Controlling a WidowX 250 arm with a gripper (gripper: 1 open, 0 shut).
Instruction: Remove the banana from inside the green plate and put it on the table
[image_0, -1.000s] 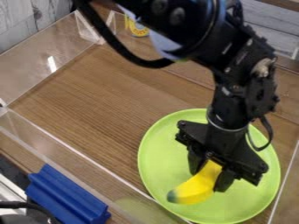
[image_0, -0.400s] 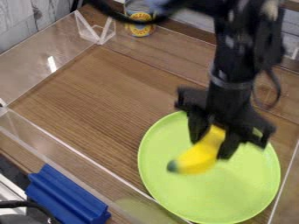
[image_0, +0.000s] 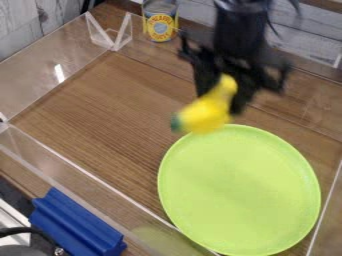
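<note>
Blue plastic shows at the lower left, where a ridged rectangular blue block (image_0: 70, 226) lies on the brown wood-grain desk (image_0: 107, 120) close to the clear acrylic wall (image_0: 40, 165) that edges the near side. Further right, the small curved yellow toy banana (image_0: 207, 108) hangs in the air above the bare wood, just past the upper left rim of the plate and touching neither plate nor desk; its outline is blurred, its lower end dark. The black claw (image_0: 230, 84) is clamped around the banana's upper end, pointing downward, with the dark arm rising out of the top of the view. Behind it, near the far wall, stands a small yellow-labelled container (image_0: 160, 26), too blurred to read. To the lower right lies the large round lime-green plastic plate (image_0: 241, 190) with its shallow raised rim, flat on the desk, its surface bare and reaching nearly to the right edge of the view.
</note>
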